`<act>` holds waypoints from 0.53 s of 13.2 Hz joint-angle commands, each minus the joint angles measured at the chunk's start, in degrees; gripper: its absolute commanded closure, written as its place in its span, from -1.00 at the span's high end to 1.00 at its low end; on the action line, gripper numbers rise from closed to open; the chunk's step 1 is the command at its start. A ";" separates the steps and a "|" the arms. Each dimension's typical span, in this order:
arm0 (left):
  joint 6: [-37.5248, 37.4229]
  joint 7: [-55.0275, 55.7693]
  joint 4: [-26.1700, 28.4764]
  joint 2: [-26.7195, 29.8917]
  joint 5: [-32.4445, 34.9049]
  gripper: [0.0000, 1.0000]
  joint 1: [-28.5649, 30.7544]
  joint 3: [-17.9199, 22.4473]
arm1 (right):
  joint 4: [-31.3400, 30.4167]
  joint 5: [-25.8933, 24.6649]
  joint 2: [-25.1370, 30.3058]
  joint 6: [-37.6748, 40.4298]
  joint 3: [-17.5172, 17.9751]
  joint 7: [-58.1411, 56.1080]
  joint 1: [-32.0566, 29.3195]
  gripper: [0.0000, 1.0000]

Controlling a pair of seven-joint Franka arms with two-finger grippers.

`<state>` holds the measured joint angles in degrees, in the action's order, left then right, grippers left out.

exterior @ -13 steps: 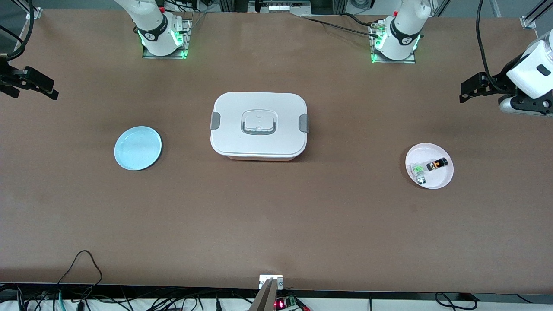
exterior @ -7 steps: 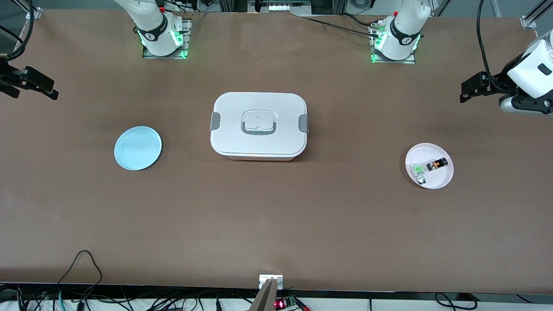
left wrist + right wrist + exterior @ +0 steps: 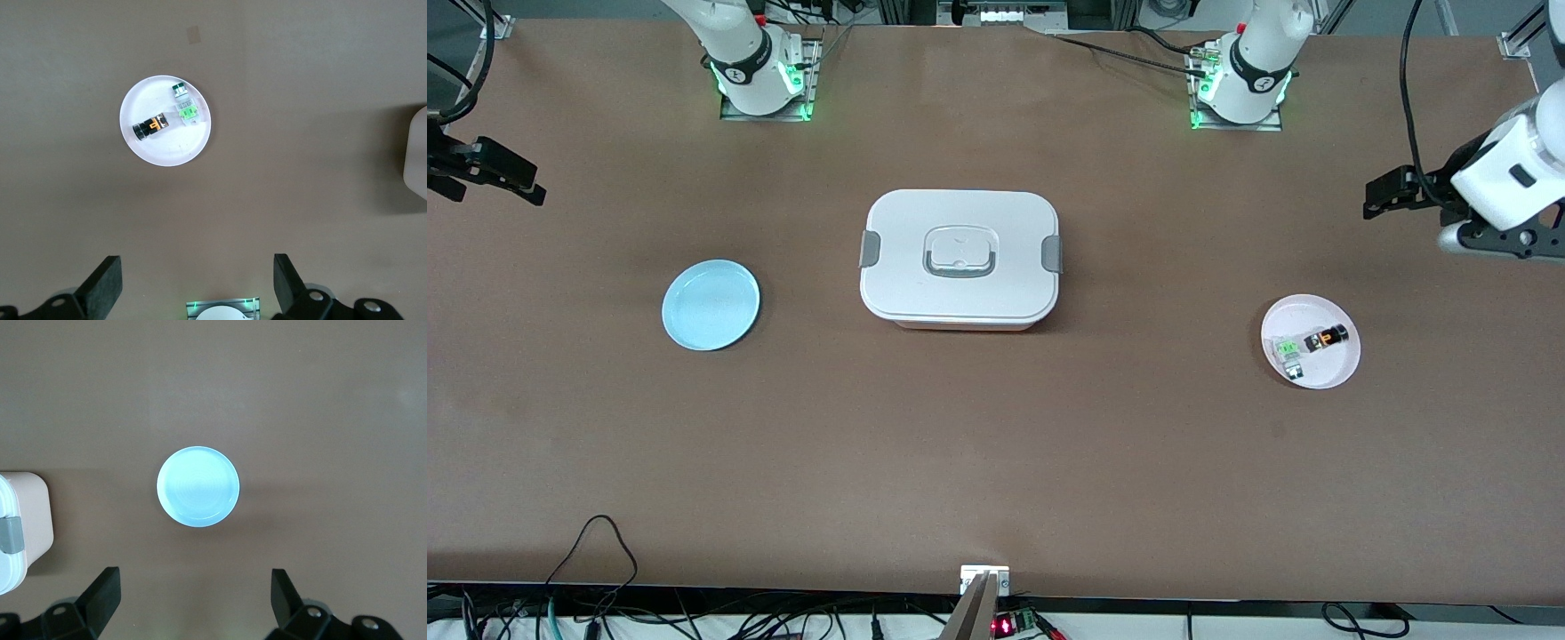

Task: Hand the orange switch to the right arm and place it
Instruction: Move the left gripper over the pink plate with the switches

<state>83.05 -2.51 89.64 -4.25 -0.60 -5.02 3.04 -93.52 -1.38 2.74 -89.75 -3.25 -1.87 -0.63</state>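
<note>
left gripper: hanging wide open over bare table near the pink plate, shifting slightly toward it since before
right gripper: waiting, fingers spread wide
orange switch: lying on plate

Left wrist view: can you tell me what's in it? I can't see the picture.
A small white plate on a brown table holds the orange switch and a green switch beside it. The open left gripper hangs above the table.
</note>
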 commanded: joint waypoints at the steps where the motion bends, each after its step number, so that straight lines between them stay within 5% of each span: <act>1: -2.01 -1.27 -4.29 -4.09 -0.98 1.00 0.18 0.30 | 1.06 0.77 -0.10 0.72 -0.18 -0.15 -0.07 1.00; 4: -2.10 -4.61 -2.29 -4.18 -0.80 1.00 2.89 0.39 | 1.06 0.68 -0.89 0.72 -0.18 -0.24 -0.07 1.00; 7: -0.96 -2.17 5.25 -6.03 -0.98 0.96 5.71 0.39 | 1.06 0.59 -1.24 0.72 -0.09 -0.24 0.02 1.00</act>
<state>81.70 -5.00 90.64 -9.14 -0.60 -0.68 3.37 -93.52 -1.38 2.21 -89.75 -3.26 -1.87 -0.63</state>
